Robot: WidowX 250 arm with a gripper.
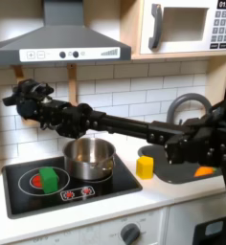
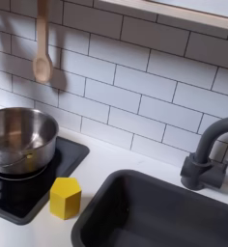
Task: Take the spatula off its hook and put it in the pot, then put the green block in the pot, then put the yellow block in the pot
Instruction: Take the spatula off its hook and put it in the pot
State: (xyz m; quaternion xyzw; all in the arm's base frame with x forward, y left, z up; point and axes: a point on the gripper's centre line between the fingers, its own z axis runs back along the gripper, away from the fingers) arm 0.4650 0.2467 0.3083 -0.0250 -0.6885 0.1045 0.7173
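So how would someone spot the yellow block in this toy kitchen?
Find the black stovetop with the steel pot on it. On the white counter between stovetop and sink sits the yellow block. The similar green block sits on the burner.

— What gets cut off around the pot (image 2: 19, 137)?

— In the second exterior view, the pot's own left side runs off the second exterior view's left edge. Above the pot, the wooden spoon (image 2: 41, 43) loses the top of its handle at the upper edge.

— And to the pot's right?

— The sink (image 2: 155, 207) is cropped at the bottom and right edges, and the faucet (image 2: 211, 154) at the right edge.

— The first exterior view?

— Up and left of the pot, the gripper (image 1: 13, 96) is a dark blur. How its jaws stand, or whether they hold anything, can't be told. The arm (image 1: 182, 139) covers much of the sink.
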